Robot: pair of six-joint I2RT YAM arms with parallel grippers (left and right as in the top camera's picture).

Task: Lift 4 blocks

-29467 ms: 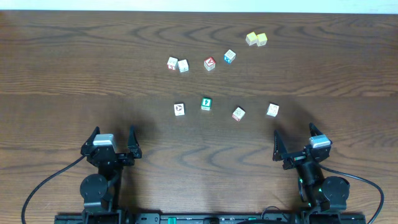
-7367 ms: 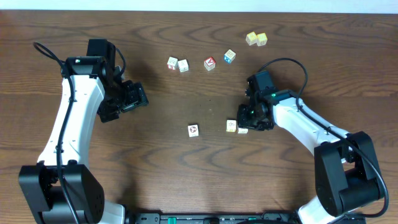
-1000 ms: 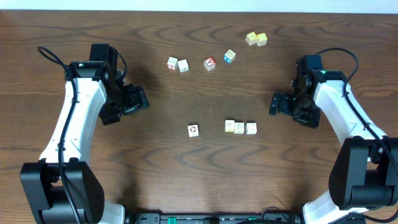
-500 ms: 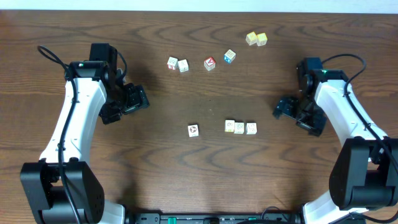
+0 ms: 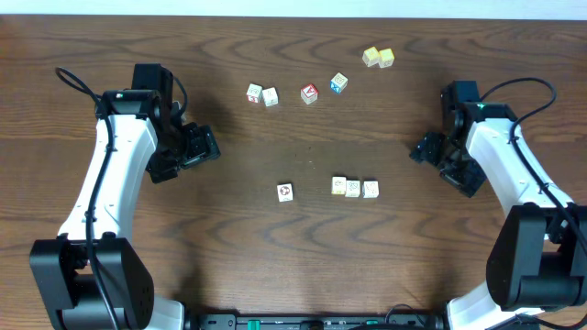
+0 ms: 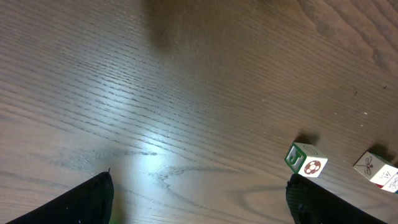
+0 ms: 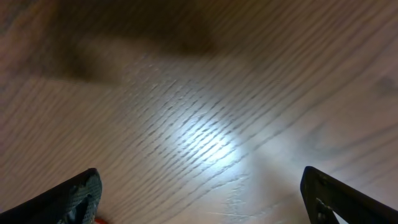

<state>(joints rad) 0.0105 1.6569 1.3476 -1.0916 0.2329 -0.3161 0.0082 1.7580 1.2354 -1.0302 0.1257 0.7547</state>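
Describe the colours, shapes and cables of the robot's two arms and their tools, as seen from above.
The left arm and right arm have long white shells linked by black joints, on bulky black bases. The left tool and right tool are black, two-fingered. A thin black cable loops along each arm, and a small green light sits near each wrist.

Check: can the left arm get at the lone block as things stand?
Probably yes: the left gripper is open, and only bare table lies between it and the lone block.
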